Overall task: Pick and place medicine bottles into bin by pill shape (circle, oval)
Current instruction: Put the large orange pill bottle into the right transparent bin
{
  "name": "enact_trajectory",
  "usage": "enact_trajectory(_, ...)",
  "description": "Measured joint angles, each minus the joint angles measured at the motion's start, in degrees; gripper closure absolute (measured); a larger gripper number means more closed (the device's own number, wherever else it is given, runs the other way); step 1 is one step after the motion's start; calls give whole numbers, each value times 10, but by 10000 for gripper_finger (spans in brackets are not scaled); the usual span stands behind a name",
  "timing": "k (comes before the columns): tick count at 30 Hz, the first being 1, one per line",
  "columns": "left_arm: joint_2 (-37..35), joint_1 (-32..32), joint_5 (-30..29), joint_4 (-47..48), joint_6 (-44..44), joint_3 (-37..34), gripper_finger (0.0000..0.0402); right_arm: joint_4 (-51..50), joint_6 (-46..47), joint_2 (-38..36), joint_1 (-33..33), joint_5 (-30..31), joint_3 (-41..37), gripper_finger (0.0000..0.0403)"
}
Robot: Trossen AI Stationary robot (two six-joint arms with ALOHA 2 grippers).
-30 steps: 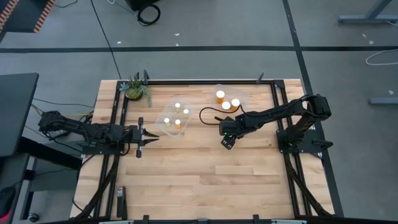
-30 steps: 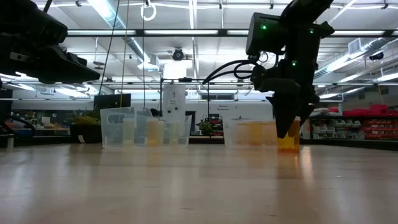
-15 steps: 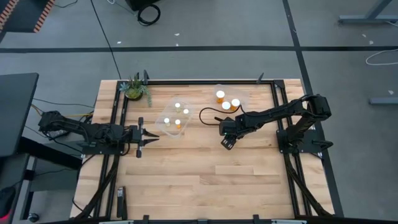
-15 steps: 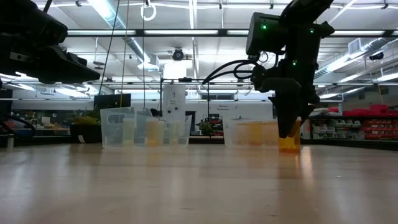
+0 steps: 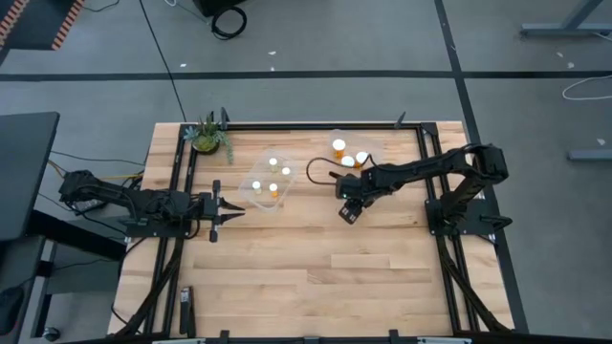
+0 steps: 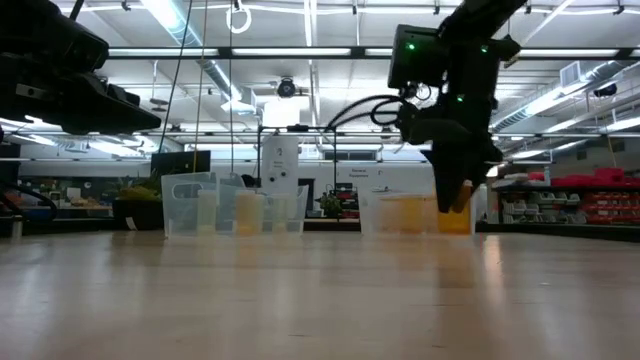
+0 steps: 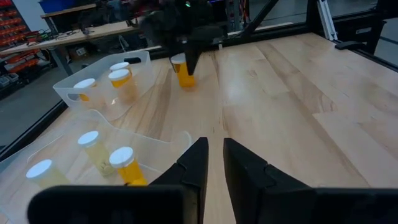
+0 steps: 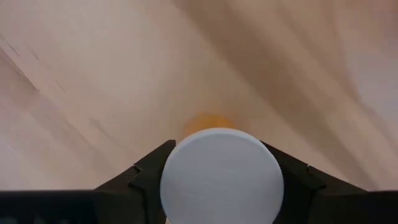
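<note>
Orange-amber bottle with white cap sits clamped between the right gripper fingers, lifted clear of the wood table, near the right bin. It looks like the last bottle: no others loose on the table as far as visible. Left clear bin holds four capped bottles. Right clear bin shows three caps, partly hidden by the arm. Left gripper parked beside the left bin, fingers nearly closed, holding nothing. Left to do: drop this one in.
</note>
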State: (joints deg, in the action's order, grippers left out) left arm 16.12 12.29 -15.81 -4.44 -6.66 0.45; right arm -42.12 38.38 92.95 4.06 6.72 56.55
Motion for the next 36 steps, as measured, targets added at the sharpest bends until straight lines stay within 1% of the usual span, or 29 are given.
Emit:
enact_trajectory(4,0,0,0,0,0,0,348,-20,-26,0,22,3,45,188)
enact_trajectory(10,0,0,0,0,0,0,350,-54,-79,0,59,39,130,190)
enact_trajectory(16,0,0,0,0,0,0,342,-72,-133,0,126,43,199,190)
enact_trajectory(23,0,0,0,0,0,0,350,-86,-167,0,229,37,209,190)
enact_trajectory(27,0,0,0,0,0,0,349,-84,-189,0,272,31,209,190)
enact_trajectory(32,0,0,0,0,0,0,342,-83,-206,4,307,13,209,191)
enact_trajectory(36,0,0,0,0,0,0,340,-71,-219,8,313,6,209,191)
